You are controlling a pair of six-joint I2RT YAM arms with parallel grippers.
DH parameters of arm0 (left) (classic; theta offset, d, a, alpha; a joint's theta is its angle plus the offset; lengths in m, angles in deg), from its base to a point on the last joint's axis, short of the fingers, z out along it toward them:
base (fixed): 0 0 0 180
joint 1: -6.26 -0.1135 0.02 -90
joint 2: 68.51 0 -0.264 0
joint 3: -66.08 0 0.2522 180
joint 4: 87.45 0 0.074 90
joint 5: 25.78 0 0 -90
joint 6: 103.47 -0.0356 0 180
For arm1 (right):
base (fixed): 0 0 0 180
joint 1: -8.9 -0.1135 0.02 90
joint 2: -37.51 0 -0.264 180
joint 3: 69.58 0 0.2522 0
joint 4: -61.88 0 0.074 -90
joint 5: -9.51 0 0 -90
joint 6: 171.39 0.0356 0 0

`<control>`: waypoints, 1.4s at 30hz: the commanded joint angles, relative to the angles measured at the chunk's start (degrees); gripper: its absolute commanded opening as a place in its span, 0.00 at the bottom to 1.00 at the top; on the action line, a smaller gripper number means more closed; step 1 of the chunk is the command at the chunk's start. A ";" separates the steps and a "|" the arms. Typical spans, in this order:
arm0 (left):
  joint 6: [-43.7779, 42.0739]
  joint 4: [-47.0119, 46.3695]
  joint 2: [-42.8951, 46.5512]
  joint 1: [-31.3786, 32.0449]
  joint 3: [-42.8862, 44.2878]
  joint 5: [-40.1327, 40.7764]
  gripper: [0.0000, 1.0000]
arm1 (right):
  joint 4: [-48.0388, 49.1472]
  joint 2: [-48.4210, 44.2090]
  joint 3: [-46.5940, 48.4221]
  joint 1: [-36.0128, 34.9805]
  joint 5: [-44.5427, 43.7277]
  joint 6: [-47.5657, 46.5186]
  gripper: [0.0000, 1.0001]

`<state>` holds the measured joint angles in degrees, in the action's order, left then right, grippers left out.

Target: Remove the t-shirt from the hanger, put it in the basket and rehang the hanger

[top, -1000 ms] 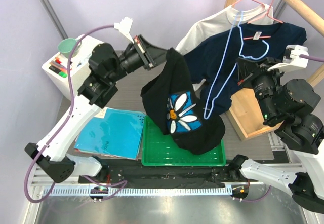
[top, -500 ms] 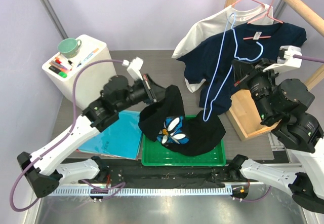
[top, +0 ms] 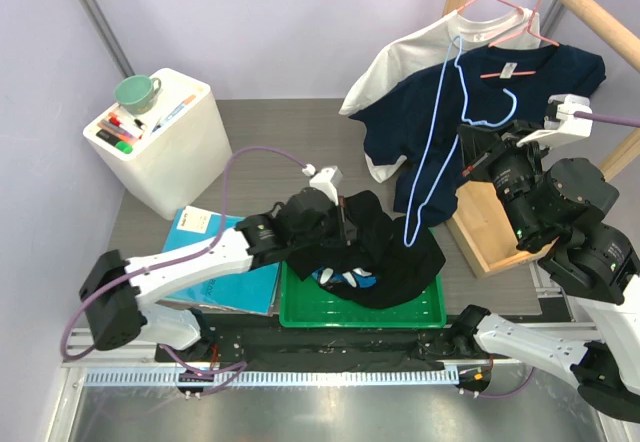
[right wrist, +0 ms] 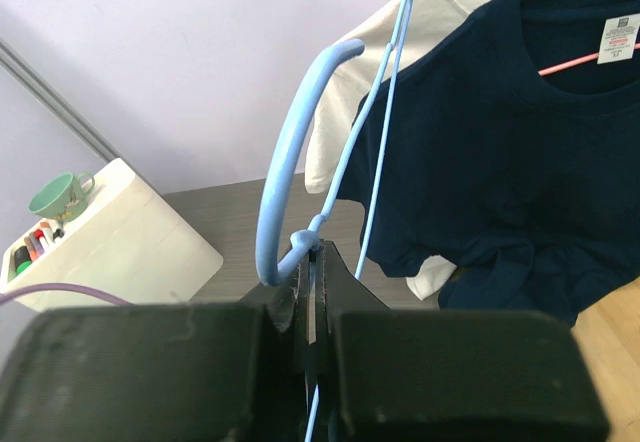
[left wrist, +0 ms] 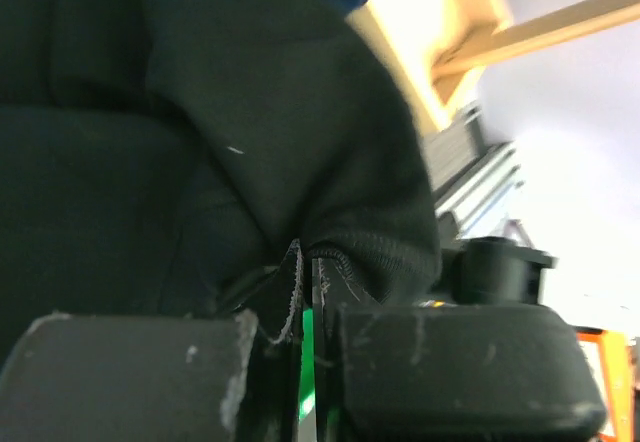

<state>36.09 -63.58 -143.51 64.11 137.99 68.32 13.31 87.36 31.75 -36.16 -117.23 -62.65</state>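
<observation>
The black t-shirt (top: pixel 395 262) with a blue and white flower print lies bunched in the green tray (top: pixel 420 312). My left gripper (top: pixel 348 224) is low over the tray and shut on a fold of this shirt (left wrist: pixel 330 162). The light blue hanger (top: pixel 440 132) hangs bare in the air, clear of the shirt. My right gripper (top: pixel 472 154) is shut on the hanger's neck (right wrist: pixel 310 237), just below its hook (right wrist: pixel 290 152).
A navy t-shirt (top: pixel 530 87) on a pink hanger and a white shirt (top: pixel 410 52) hang from the wooden rail (top: pixel 585 7) at the back right. A blue folder (top: pixel 215 262) lies left of the tray. A white cabinet (top: pixel 160 132) with a cup stands at the back left.
My left gripper has swung down from high up to just over the tray, carrying the black shirt down into it. The shirt has come off the blue hanger. The right arm stayed put.
</observation>
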 commanded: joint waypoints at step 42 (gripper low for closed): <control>4.32 6.15 -9.31 25.04 -3.48 32.29 0.65 | -3.07 -3.00 -2.32 -0.38 -0.45 3.23 0.01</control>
<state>40.52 -58.29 -161.28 89.29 136.50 96.30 10.86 83.60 28.84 -36.16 -117.38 -61.45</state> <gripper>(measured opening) 0.521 0.032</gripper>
